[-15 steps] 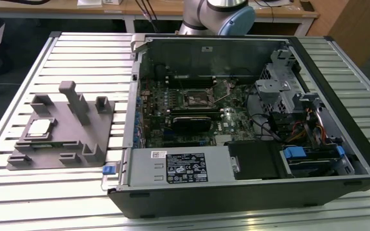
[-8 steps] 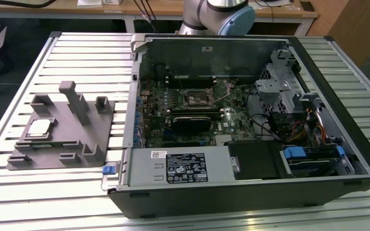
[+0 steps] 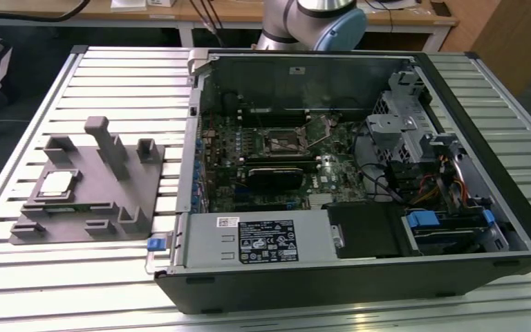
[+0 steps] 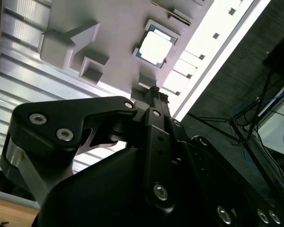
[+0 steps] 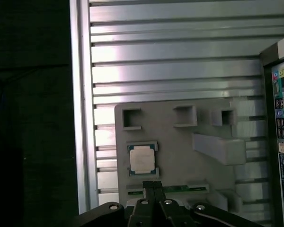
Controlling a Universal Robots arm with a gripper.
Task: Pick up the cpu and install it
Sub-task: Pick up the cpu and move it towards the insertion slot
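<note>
The cpu [image 5: 142, 158], seated flat in a recess of the grey fixture [image 5: 180, 146] on the slatted table [image 5: 180, 71], is judged light, stiff and fragile, best taken by opposite edges, while the gripper [image 5: 154, 184] is seen pressed together, empty, near it.

Robotics lab or workshop: slatted aluminium table [image 3: 118, 76], open PC case [image 3: 358, 283], grey fixture [image 3: 90, 200], wooden benches [image 3: 238, 12] behind.
</note>
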